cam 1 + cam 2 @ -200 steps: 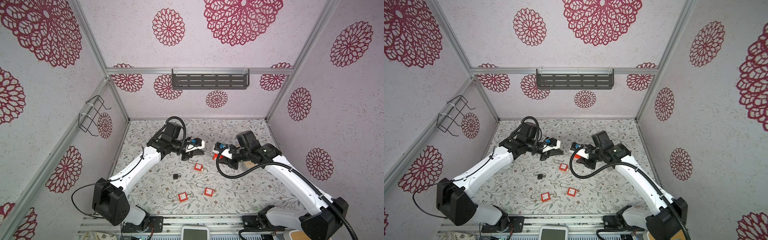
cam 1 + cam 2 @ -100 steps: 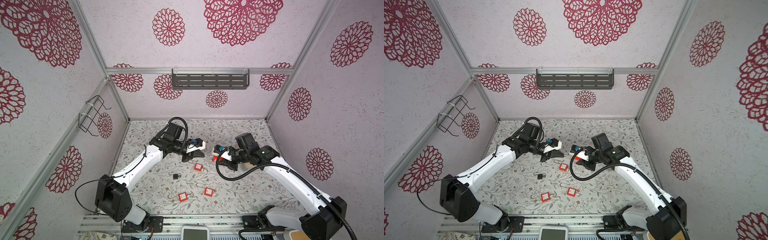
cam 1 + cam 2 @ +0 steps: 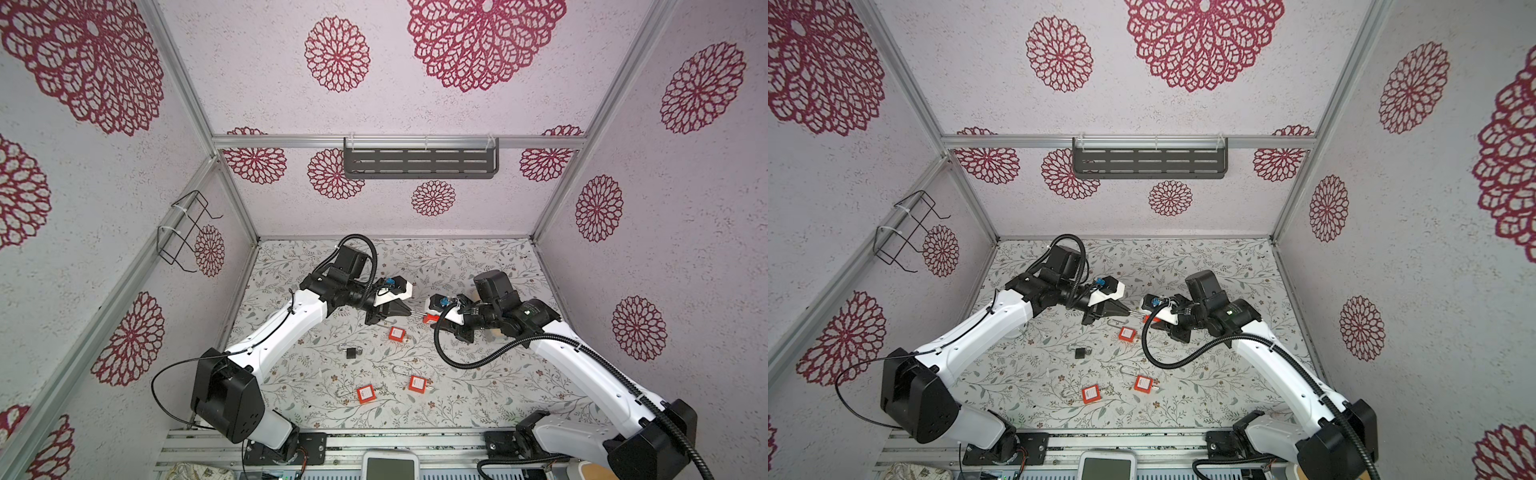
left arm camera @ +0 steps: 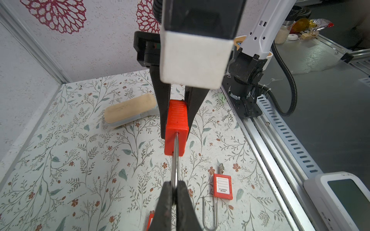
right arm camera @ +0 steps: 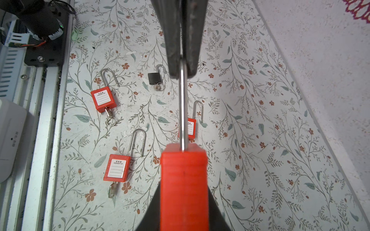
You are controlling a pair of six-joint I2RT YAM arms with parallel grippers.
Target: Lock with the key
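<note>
Left pincer [image 4: 173, 188] clamps the steel shackle [image 4: 175, 160] of a red plastic padlock [image 4: 176, 128]; right pincer [image 5: 184, 182] grips its body in mid-air. Keyhole end hidden; locking seems unfinished.

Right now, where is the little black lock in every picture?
Top view: black lock lies on the mat, near the left arm.
Top view: black lock, same spot.
Left wrist: not in it.
Right wrist: black lock on the mat, close to the left gripper.
Shared landmark: the held red padlock, in all four.
</note>
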